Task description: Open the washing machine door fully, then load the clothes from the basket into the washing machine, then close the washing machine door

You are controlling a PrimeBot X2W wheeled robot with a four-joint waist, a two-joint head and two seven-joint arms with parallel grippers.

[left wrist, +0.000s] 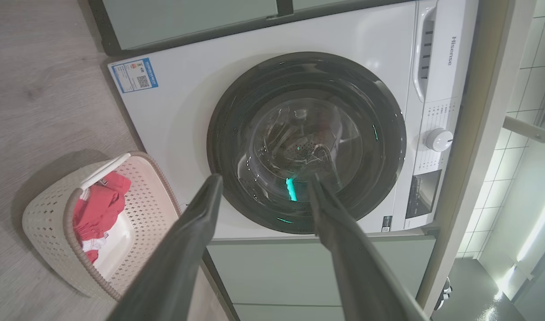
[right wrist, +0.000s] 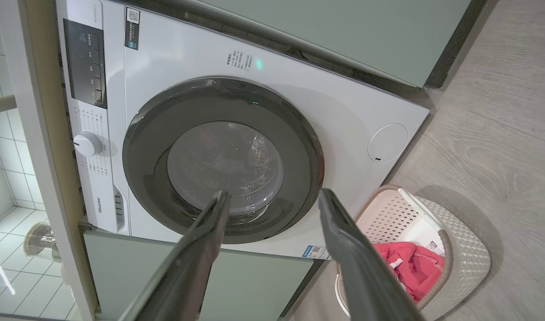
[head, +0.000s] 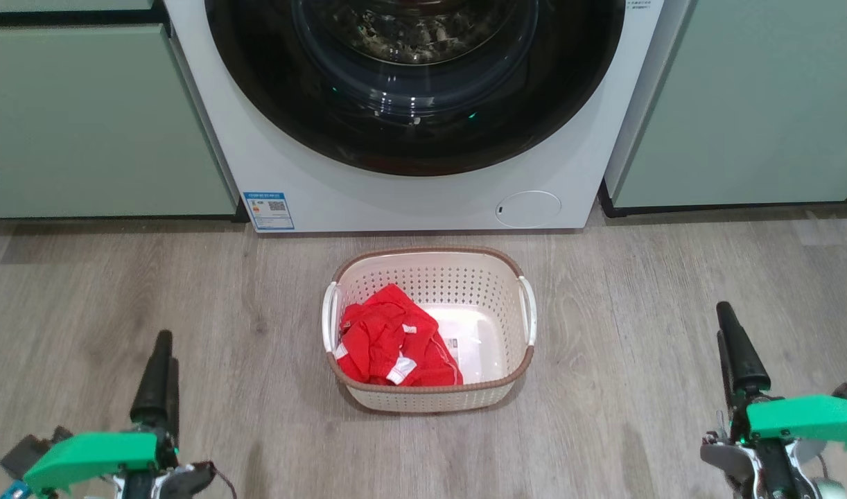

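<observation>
Both the left tool [left wrist: 266, 179] and right tool [right wrist: 274, 193] stand spread and empty, while crumpled red clothes [head: 389, 339] lie in the perforated cream basket [head: 430, 258] on wood-grain floor [head: 638, 312] before the white washing machine [head: 396, 201], its glossy round door [head: 257, 83] shut.

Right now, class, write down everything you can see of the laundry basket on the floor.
The basket is a cream, rectangular tub with rounded corners, plastic by its look, its walls perforated. A brown rim runs round the top, with a white handle at its left and right sides. It stands upright on the wood-look floor, before the washing machine and apart from it. Red clothes lie heaped in its left half; the bare right half shows a sticker.
</observation>
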